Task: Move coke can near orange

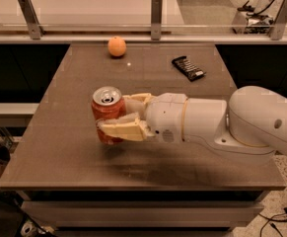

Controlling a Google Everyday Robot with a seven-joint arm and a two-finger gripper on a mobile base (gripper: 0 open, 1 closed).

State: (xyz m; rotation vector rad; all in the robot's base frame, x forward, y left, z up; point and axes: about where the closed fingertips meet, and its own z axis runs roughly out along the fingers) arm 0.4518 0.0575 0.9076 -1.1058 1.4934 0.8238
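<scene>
The red coke can [106, 114] with its silver top stands upright in the front left part of the brown table [59, 147]. My gripper [112, 113] reaches in from the right and is shut on the can. One cream finger [122, 130] lies across the can's near side, the other [137, 98] sits behind it. The can seems slightly lifted, with a shadow under it. The orange [117, 47] rests near the table's far edge, well beyond the can and apart from it.
A flat dark snack-bar wrapper [188, 68] lies at the far right of the table. A glass rail with metal posts [156, 15] runs behind the far edge. My white arm [232, 125] covers the right front of the table.
</scene>
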